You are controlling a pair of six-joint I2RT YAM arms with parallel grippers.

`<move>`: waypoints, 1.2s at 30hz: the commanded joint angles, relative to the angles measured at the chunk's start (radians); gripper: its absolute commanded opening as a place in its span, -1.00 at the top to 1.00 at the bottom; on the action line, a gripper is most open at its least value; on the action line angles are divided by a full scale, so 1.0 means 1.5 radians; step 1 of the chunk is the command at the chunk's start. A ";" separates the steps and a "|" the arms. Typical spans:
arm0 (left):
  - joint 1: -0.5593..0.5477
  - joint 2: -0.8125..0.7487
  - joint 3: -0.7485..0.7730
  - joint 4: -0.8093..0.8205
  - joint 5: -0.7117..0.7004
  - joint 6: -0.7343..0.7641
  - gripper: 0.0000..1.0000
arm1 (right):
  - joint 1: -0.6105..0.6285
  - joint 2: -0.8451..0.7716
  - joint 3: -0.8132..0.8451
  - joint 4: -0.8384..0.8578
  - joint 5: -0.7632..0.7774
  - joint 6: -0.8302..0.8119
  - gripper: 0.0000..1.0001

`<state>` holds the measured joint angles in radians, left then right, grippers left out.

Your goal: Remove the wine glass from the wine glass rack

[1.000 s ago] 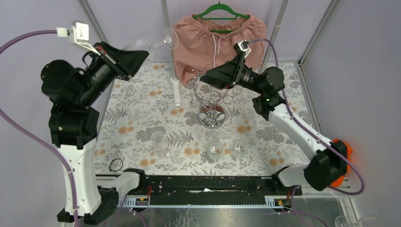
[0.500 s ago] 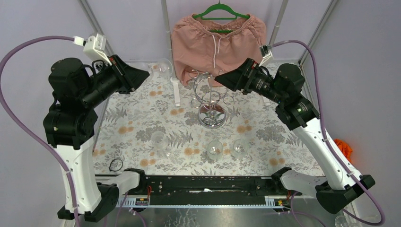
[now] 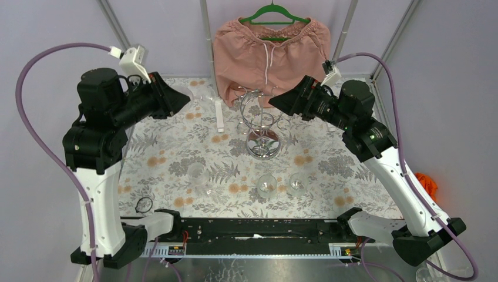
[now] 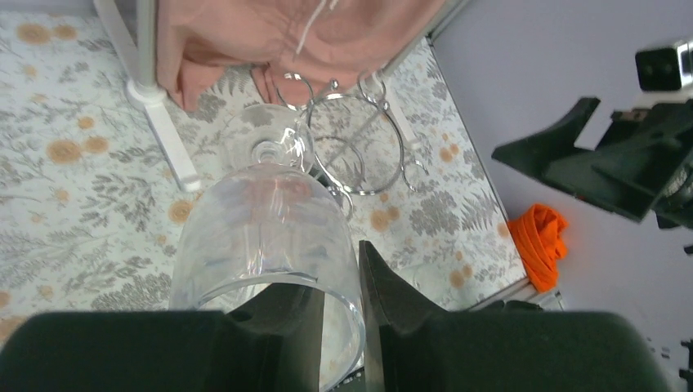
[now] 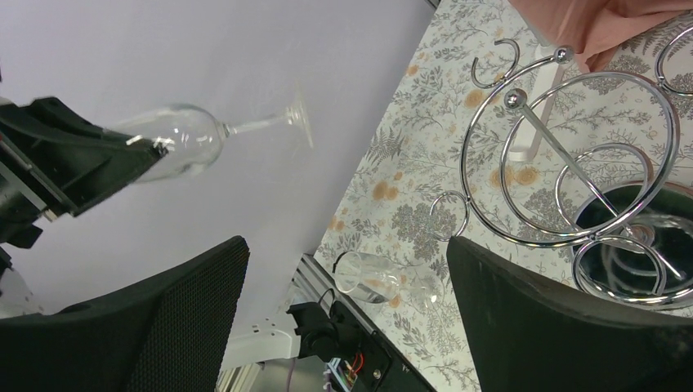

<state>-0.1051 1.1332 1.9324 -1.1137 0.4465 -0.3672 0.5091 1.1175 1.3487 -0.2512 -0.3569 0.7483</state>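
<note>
My left gripper (image 4: 342, 271) is shut on the rim of a clear wine glass (image 4: 266, 220), one finger inside the bowl and one outside. The glass points stem-first away from the wrist and hangs in the air, clear of the rack, over the table's far left (image 3: 198, 89); the right wrist view shows the glass (image 5: 186, 143) too. The chrome wine glass rack (image 3: 260, 120) stands mid-table on its round mirror base, and no glass shows on its loops (image 5: 572, 155). My right gripper (image 3: 273, 100) hovers just right of the rack's top, open and empty (image 5: 343, 245).
Three more glasses (image 3: 197, 173) (image 3: 266, 185) (image 3: 298, 182) rest on the floral cloth near the front. Pink shorts (image 3: 267, 50) hang on a green hanger behind the rack, beside a white rail post foot (image 3: 219, 114). An orange cloth (image 3: 426, 182) lies off the table's right edge.
The left arm has lowered the glass from high at the back and swung it slightly right. The right arm drew back from the rack to the right, its gripper staying open.
</note>
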 commanded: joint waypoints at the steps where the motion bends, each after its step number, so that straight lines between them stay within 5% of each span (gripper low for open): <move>1: -0.003 0.071 0.101 0.021 -0.058 0.008 1.00 | -0.003 -0.003 0.013 0.020 -0.009 -0.003 -0.99; 7: -0.046 0.201 0.204 0.015 -0.123 0.008 1.00 | -0.004 0.001 0.019 0.008 -0.010 -0.017 -0.99; 17: -0.224 0.381 0.366 -0.045 -0.288 0.045 1.00 | -0.006 0.027 0.041 -0.020 -0.004 -0.052 -0.99; 22: -0.236 0.373 0.354 -0.056 -0.289 0.042 1.00 | -0.014 0.041 0.034 -0.012 -0.019 -0.052 -0.99; 27: -0.245 0.310 0.324 -0.033 -0.185 0.045 1.00 | -0.018 0.052 0.025 0.003 -0.038 -0.046 -0.99; 31: -0.264 0.260 0.265 -0.012 -0.095 0.025 1.00 | -0.021 0.057 0.022 0.008 -0.043 -0.042 -0.99; 36: -0.325 0.190 0.178 -0.018 -0.094 0.020 1.00 | -0.025 0.054 0.028 0.001 -0.047 -0.044 -0.99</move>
<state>-0.5365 1.4765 2.2753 -1.1957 0.2443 -0.3305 0.4812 1.2034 1.3678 -0.2798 -0.3981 0.6926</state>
